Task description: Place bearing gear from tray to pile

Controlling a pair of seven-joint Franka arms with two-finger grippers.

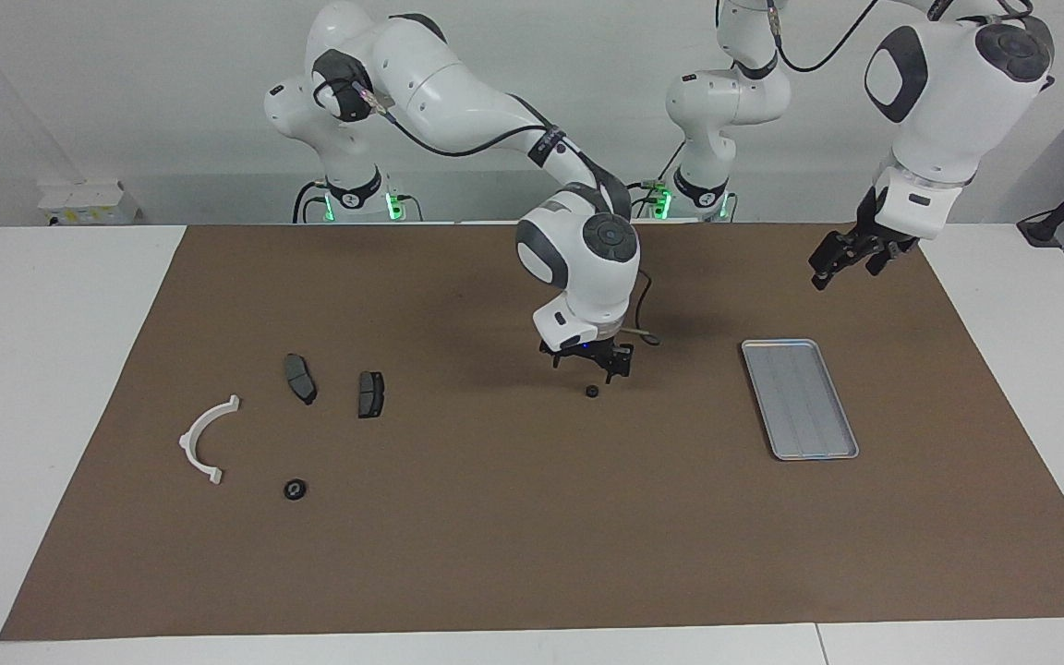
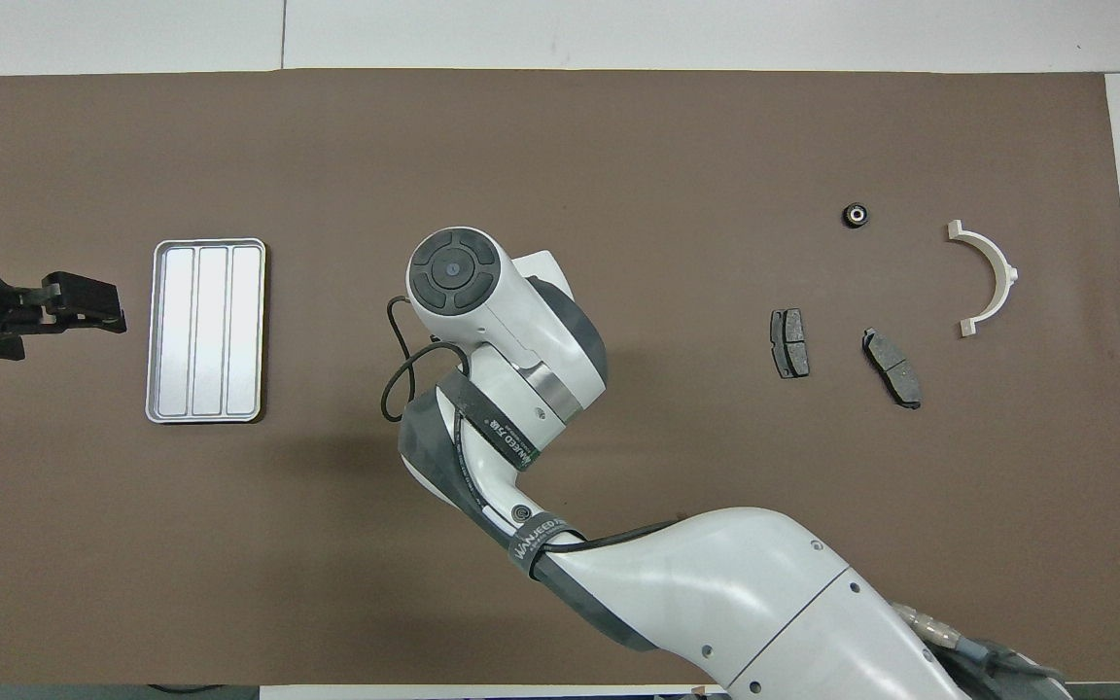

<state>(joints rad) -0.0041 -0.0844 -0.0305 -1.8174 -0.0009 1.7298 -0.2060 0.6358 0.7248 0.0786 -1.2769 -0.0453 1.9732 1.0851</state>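
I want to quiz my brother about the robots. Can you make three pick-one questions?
1. What is the right hand over?
A. the tray
B. a small black gear
C. the white bracket

2. How many dark pads are on the mat?
A. one
B. two
C. four

3. How is the tray?
A. empty
B. full of gears
C. held up by a hand

Answers: 
1. B, the gear lies on the mat just under that hand.
2. B, two pads lie side by side.
3. A, only its bare ridges show.
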